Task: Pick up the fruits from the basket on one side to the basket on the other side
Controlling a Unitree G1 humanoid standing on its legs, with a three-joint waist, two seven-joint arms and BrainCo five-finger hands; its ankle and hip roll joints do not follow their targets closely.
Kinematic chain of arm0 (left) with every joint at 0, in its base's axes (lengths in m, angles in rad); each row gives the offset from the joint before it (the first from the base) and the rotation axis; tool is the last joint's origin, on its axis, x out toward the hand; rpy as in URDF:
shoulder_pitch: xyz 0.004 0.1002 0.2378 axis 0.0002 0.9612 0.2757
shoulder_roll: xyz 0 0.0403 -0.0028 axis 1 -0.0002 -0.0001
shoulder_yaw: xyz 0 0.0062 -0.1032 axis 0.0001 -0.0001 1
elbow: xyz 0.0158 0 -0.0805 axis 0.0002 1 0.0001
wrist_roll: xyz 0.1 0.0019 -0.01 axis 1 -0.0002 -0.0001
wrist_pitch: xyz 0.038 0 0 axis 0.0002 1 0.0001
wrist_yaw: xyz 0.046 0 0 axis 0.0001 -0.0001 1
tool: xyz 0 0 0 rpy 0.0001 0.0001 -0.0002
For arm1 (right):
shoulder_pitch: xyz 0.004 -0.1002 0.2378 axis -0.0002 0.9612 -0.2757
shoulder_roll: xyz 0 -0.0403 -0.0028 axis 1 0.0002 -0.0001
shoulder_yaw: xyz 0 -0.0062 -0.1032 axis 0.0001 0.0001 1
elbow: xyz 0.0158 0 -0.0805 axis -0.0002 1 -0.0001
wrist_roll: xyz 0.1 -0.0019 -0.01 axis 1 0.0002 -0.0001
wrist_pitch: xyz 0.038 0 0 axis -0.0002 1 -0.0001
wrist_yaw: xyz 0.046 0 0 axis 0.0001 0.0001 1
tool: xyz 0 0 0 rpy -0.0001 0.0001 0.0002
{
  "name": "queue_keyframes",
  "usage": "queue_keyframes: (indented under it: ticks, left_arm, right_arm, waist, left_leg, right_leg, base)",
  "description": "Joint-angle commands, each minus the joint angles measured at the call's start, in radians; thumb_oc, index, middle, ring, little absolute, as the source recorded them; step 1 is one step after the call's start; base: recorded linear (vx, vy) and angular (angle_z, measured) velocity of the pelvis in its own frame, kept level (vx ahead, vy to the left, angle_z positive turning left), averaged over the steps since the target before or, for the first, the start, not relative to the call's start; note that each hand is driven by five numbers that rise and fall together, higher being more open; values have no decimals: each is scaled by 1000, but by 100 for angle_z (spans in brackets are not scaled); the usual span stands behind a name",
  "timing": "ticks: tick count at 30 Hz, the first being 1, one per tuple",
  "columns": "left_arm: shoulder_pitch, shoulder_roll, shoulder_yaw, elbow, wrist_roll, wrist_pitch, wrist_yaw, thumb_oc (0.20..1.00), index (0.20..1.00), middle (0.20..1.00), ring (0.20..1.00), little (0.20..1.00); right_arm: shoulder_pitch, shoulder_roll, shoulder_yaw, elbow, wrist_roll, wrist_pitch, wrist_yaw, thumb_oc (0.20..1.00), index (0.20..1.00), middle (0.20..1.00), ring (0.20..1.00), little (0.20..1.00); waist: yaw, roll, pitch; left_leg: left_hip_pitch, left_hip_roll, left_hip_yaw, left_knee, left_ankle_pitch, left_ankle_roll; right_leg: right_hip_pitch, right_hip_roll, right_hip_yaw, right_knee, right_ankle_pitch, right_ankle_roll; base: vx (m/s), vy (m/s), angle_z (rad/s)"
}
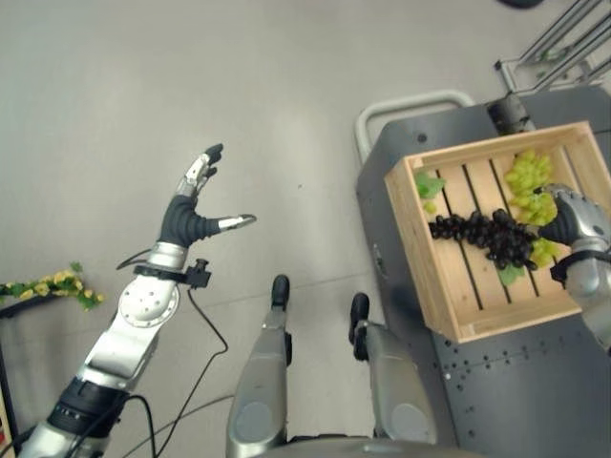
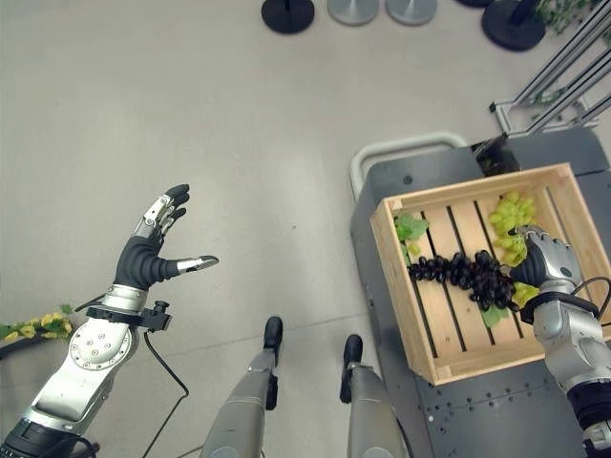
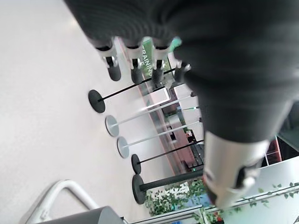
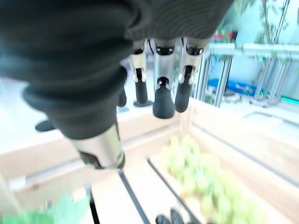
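The right hand (image 2: 542,260) hovers inside the slatted pale wooden crate (image 2: 401,286) on the dark grey cart surface (image 2: 496,410), fingers (image 4: 164,100) spread loosely and empty. Just below them lies one bunch of light green grapes (image 1: 528,175). One long bunch of black grapes (image 2: 463,270) stretches crosswise toward the crate's left. The left hand (image 1: 189,212) hangs open, well apart over the floor.

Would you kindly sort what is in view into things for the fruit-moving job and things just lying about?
For the job:
wooden crate
dark grapes
green grapes
right hand
left hand

Lying about:
grey cart
stanchion bases
yellow flowers
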Motion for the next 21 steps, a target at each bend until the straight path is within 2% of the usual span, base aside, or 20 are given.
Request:
queue_keyframes:
  ticks: [1,4,5,6,9,12,13,14,15,17,21]
  left_arm:
    - [26,24,32,-29,21,-30,-27,1000,1000,1000,1000,1000]
    - [46,14,32,-25,19,-30,-54,1000,1000,1000,1000,1000]
    - [47,14,32,-26,19,-29,-54,1000,1000,1000,1000,1000]
    - [55,1,28,-26,16,-32,-65,1000,1000,1000,1000,1000]
    - [71,-9,24,-22,6,-33,-74,1000,1000,1000,1000,1000]
    - [85,-18,15,-24,10,-24,-89,1000,1000,1000,1000,1000]
    - [98,-20,16,-29,9,-24,-97,1000,1000,1000,1000,1000]
    - [104,-19,19,-33,6,-26,-104,1000,1000,1000,1000,1000]
    - [111,-17,22,-37,5,-30,-102,1000,1000,1000,1000,1000]
    - [98,-8,26,-28,-2,-41,-86,1000,1000,1000,1000,1000]
    - [35,-12,58,-4,-23,-64,-14,1000,1000,1000,1000,1000]
  right_arm:
    - [-24,-2,-41,-32,-42,-15,-29,200,200,200,200,200]
    - [5,9,-77,-74,-50,-25,-21,200,200,200,200,200]
    - [9,10,-79,-77,-50,-25,-20,200,200,200,200,200]
    - [12,15,-90,-84,-53,-28,-17,200,200,200,200,200]
    - [14,13,-92,-91,-57,-33,-18,200,200,200,200,200]
    - [10,14,-57,-78,-36,-37,38,200,200,200,200,200]
    - [12,16,-49,-77,-29,-41,52,460,460,460,460,460]
    - [12,19,-41,-71,-30,-46,58,796,796,796,796,796]
    - [3,25,-25,-53,-30,-49,51,1000,1000,1000,1000,1000]
    - [-63,48,74,71,-3,-60,51,1000,1000,1000,1000,1000]
    - [-188,114,214,239,59,-55,36,1000,1000,1000,1000,1000]
  waist:
    - [2,-63,-96]
    - [1,-71,-160]
    - [1,-71,-160]
    - [2,-72,-194]
    - [1,-71,-226]
    - [2,-78,-267]
    - [4,-79,-274]
    - [7,-78,-278]
    - [11,-78,-273]
    - [23,-86,-248]
    - [52,-107,-156]
  left_leg:
    - [5,-8,15,65,-94,19]
    - [50,-8,13,45,-100,20]
    - [53,-7,13,42,-100,20]
    - [80,-6,12,21,-101,21]
    - [105,-6,12,-3,-99,22]
    - [136,-1,20,-23,-101,23]
    - [144,-1,22,-26,-104,25]
    - [146,-2,22,-23,-108,26]
    - [144,-3,24,-17,-110,27]
    - [119,-4,23,4,-108,27]
    - [22,3,10,66,-95,18]
  right_leg:
    - [50,-22,-21,-158,127,73]
    - [98,-14,-23,-172,113,74]
    - [101,-13,-24,-174,112,73]
    - [126,-10,-30,-197,110,76]
    - [148,-5,-31,-218,115,78]
    - [180,-2,-34,-245,117,80]
    - [189,-2,-31,-253,118,82]
    - [191,-4,-30,-254,117,82]
    - [187,-5,-29,-250,117,82]
    - [155,-6,-22,-218,113,79]
    - [54,-7,-27,-149,115,69]
  base:
    - [82,-11,-5]
    - [104,-21,-5]
    - [137,-36,-1]
    - [82,-16,-2]
    - [82,-10,1]
    - [90,-8,4]
    - [68,-8,1]
    - [36,-3,-2]
    - [0,0,0]
    - [-128,-18,-1]
    - [-198,-48,-5]
